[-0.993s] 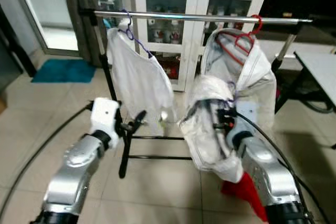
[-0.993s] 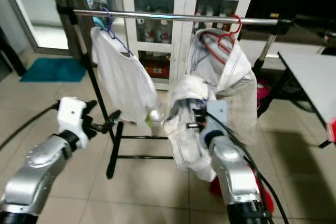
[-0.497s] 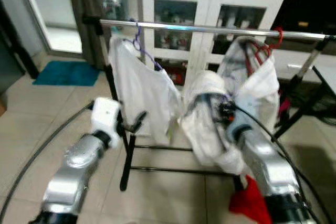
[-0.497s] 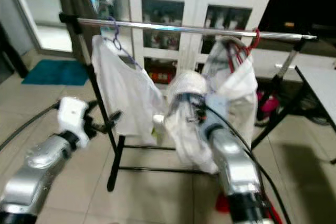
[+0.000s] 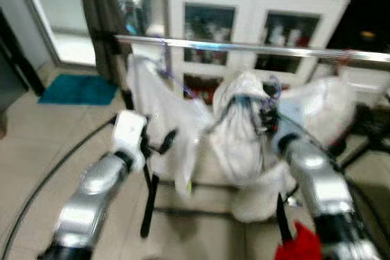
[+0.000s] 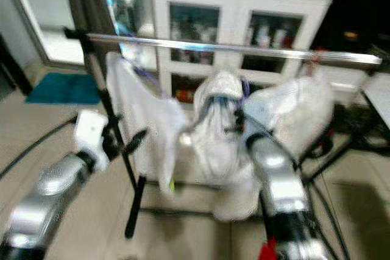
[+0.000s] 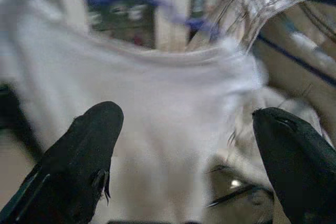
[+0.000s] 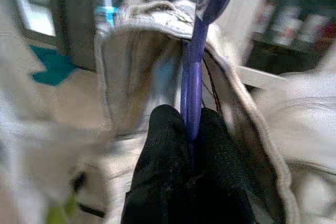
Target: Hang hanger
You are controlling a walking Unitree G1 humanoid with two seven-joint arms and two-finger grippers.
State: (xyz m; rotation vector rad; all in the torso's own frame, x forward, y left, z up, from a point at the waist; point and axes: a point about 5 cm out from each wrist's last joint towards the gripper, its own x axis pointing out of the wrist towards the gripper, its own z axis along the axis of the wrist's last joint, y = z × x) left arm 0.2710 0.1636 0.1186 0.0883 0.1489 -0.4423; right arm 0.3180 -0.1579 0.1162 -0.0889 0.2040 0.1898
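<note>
My right gripper [image 8: 190, 124] is shut on the neck of a purple hanger [image 8: 198, 61] that carries a white garment [image 5: 239, 132]. It holds the garment up just below the silver rail [image 5: 256, 47] of the clothes rack, near the middle. A white shirt [image 5: 159, 108] hangs on another purple hanger at the rail's left end. Another white garment [image 5: 320, 111] hangs toward the right end. My left gripper [image 7: 184, 145] is open, fingers [image 7: 84, 156] spread wide, just in front of the left white shirt [image 7: 147, 103].
A white cabinet [image 5: 256, 4] with glass doors stands behind the rack. The rack's black post and foot [image 5: 148, 211] stand on the tiled floor. A teal mat [image 5: 79, 88] lies far left. Something red [image 5: 298, 248] lies on the floor by my right arm.
The camera has moved and the picture is blurred. My right gripper has raised the hanger with its garment closer to the rail. The left gripper stays open by the left shirt.
</note>
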